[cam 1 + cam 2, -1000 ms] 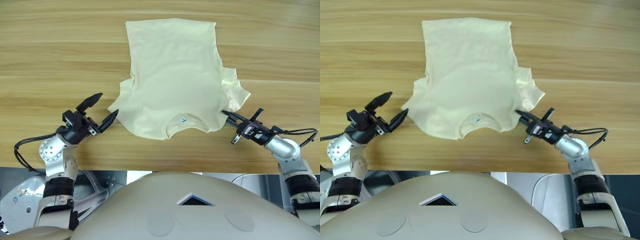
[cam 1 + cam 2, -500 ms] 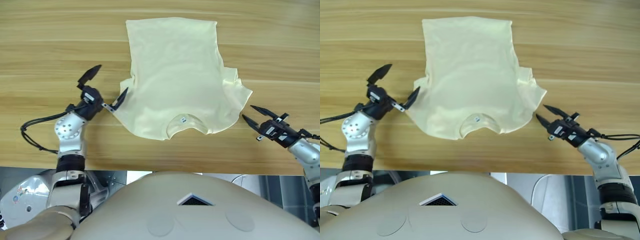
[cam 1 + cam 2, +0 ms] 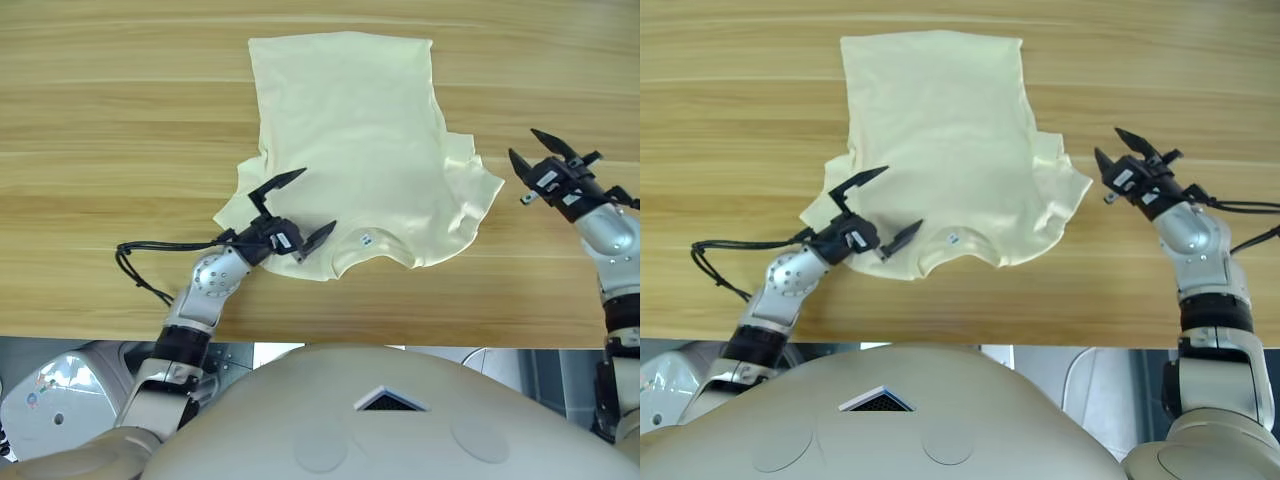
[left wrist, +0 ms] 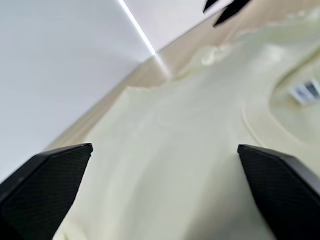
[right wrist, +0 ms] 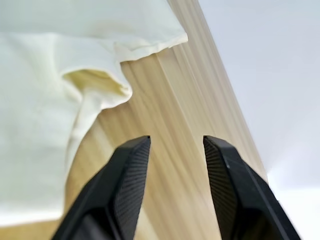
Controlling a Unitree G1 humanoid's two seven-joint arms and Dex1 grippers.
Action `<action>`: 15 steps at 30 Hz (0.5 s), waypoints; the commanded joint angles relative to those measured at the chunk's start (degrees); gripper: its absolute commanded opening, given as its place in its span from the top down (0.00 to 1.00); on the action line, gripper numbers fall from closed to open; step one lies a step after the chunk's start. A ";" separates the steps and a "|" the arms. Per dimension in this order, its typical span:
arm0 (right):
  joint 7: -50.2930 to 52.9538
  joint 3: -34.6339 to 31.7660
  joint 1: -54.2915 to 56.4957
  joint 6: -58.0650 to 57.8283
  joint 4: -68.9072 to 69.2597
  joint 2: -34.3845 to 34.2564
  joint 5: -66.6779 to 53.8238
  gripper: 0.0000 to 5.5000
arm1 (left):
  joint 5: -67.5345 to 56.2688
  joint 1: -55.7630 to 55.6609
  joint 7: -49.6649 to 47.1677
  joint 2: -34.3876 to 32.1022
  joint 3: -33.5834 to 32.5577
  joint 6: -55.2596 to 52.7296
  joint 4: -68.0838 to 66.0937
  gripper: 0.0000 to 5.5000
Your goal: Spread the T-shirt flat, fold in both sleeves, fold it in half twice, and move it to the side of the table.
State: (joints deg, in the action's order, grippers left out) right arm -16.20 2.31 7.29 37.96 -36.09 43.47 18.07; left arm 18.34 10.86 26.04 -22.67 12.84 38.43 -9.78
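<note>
Near edge of the desk (image 3: pixel 120 100): the pale yellow T-shirt (image 3: pixel 350 140) is laid about mid-desk. Its collar (image 3: pixel 375 252) is turned toward the robot, the neck label (image 3: pixel 367 238) is showing, and the hem is at the far side. The body is mostly smooth; both sleeves are rumpled.

The left gripper (image 3: pixel 318 198) is held over the near left shoulder, spread wide, with nothing pinched. In the left wrist view, cloth is seen between the two pads (image 4: pixel 45 185). Whether the cloth is touched cannot be told.

The right gripper (image 3: pixel 521 142) is held over bare wood just beside the right sleeve (image 3: pixel 478 185), parted a little, with nothing gripped.

Handling, as judged: the fabric is taken to be light, soft and limp. No shape will be kept once it is lifted, and some drag on the wood is to be expected. Hold is best taken at a sleeve hem or shoulder seam, with a thin pinch at the edge, so that both layers are not bunched. The left sleeve (image 3: pixel 240 195) looks partly folded on itself and would need to be drawn out flat first.
</note>
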 commanded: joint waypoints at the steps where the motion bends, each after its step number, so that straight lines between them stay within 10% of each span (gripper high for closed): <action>1: 1.95 1.07 6.25 -0.72 -2.30 -0.55 2.24 0.65 | 3.63 5.57 2.34 -8.86 -0.68 -1.21 1.38 0.02; 15: 18.26 15.33 30.64 -4.57 -30.99 -10.86 17.86 0.65 | -5.63 20.89 3.57 -19.77 -1.50 3.03 4.27 0.02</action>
State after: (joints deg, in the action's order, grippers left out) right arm 0.59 16.15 35.77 34.25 -64.16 34.04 34.67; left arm 8.56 27.12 27.88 -41.41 8.77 43.72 -2.75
